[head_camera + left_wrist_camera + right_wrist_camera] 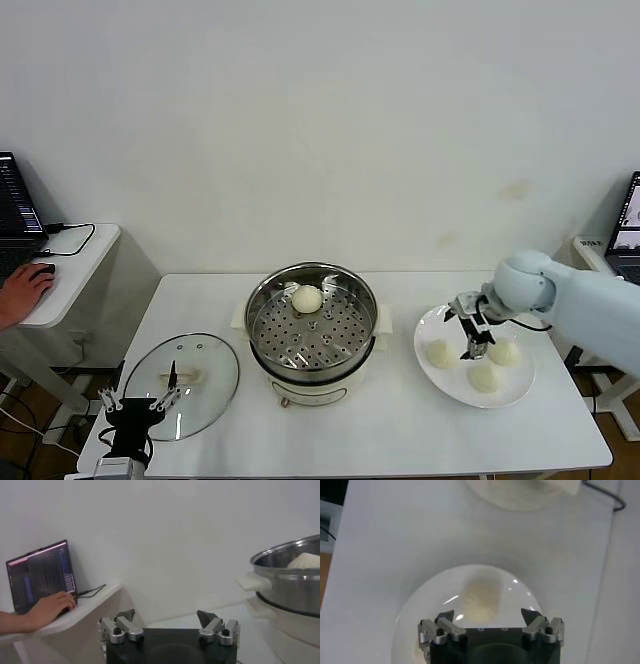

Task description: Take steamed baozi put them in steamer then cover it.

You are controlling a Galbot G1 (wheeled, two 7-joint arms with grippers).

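From my head camera the right gripper [476, 338] hangs over the plate [520, 388], and its fingertips are too small for me to tell whether they touch a baozi [505, 352]. On my right wrist feed the bun [481, 598] ahead of the jaws is a blurred pale smear, and the plate [415, 610] runs off the frame behind them. On my left wrist feed the steamer [295, 580] beyond the jaws is cut by the edge, and its rim hides all but the top of the baozi inside [306, 561]. The left gripper [135, 405] sits at the frame's lower edge
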